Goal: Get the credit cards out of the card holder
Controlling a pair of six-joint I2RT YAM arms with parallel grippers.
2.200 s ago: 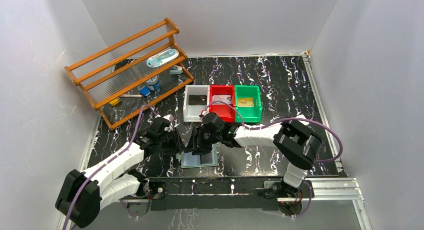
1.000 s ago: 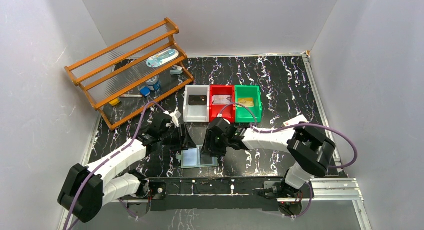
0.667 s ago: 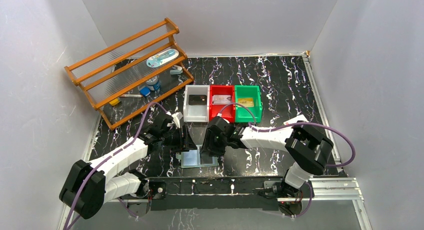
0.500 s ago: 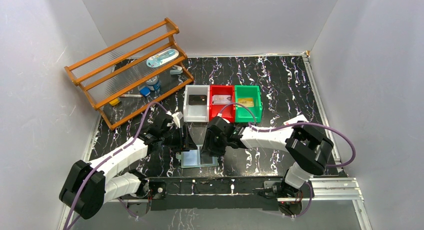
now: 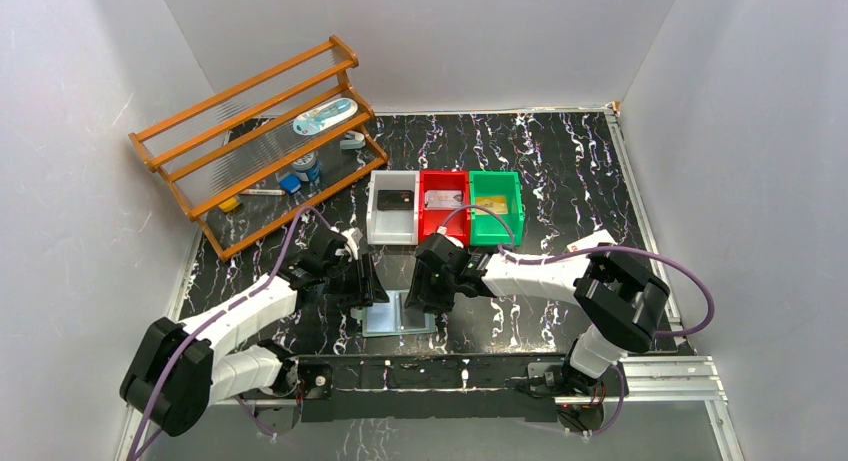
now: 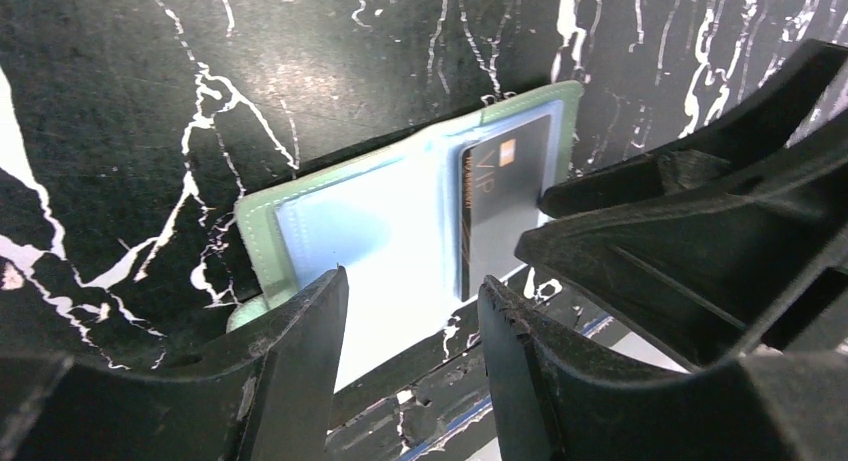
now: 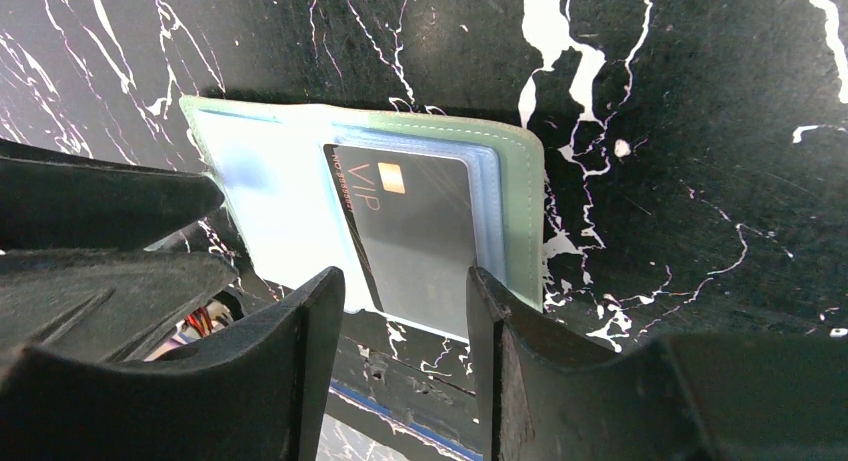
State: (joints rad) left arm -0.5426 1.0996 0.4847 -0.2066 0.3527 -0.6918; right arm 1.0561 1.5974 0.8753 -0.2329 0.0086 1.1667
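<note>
card holder (image 6: 380, 231): lying open, dark card (image 7: 415, 231) sitting inside
left gripper (image 6: 412, 291): hovering part-open, empty
right gripper (image 7: 405, 281): also hovering part-open, empty, crowding opposite side

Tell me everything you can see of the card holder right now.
The card holder lies spread open and flat on the black marbled table, near its front edge. Its cover is grey-green with a stitched border; inside are pale, glossy clear pockets. One half holds a dark card printed VIP with a gold chip; the other half looks empty. The left gripper and right gripper hang open over it, neither gripping it.
</note>
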